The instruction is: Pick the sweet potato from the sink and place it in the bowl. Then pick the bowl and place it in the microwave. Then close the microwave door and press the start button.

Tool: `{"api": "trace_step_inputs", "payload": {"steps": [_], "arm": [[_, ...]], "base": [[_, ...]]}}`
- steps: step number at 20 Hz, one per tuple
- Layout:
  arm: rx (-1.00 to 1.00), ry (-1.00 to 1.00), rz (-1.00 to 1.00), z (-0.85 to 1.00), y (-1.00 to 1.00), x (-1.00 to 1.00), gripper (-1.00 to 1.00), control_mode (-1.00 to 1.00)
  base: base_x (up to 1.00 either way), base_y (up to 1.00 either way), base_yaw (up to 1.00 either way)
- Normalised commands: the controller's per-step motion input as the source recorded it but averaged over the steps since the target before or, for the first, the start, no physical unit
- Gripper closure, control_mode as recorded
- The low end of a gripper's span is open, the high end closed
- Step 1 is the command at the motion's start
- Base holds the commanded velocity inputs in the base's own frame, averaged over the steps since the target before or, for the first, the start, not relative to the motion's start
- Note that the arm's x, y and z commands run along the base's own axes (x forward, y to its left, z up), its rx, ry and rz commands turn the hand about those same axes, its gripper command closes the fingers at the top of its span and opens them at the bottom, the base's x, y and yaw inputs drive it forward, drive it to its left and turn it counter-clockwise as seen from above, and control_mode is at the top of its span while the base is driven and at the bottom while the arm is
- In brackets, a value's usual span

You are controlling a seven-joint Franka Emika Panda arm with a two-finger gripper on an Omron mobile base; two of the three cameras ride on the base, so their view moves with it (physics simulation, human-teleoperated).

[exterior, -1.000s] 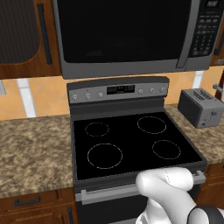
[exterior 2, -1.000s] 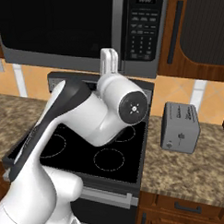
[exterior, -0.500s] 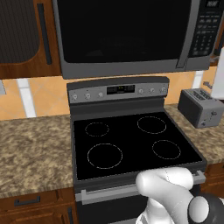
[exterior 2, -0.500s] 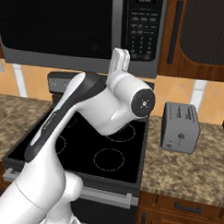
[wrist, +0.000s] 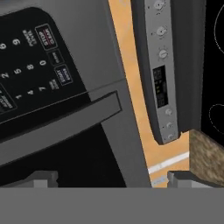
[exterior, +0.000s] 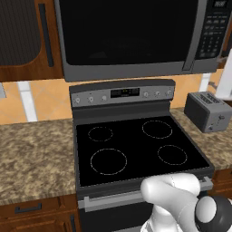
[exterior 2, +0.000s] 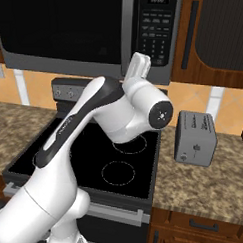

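Start-button approach at the closed microwave.

Door shut, occupying upper centre of left base view; button panel at upper centre of right base view, with end effector raised just below it. Fingertips set wide apart at bottom of hand view, released and empty. Best executed by centring one fingertip on the start key, advancing squarely, pressing briefly; keys large enough to identify in hand view.
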Motion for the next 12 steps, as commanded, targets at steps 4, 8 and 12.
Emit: {"api": "trace_step_inputs", "payload": {"steps": [4, 8, 12], "arm": [[0.09, 0.0, 0.0, 0.0, -0.04, 0.24, -1.0, -1.0], [0.09, 0.0, 0.0, 0.0, 0.0, 0.17, -1.0, -1.0], [0.09, 0.02, 0.0, -0.04, 0.0, 0.19, -1.0, -1.0]], "base": [[0.0, 0.0, 0.0], [0.0, 0.0, 0.0], [0.0, 0.0, 0.0]]}}
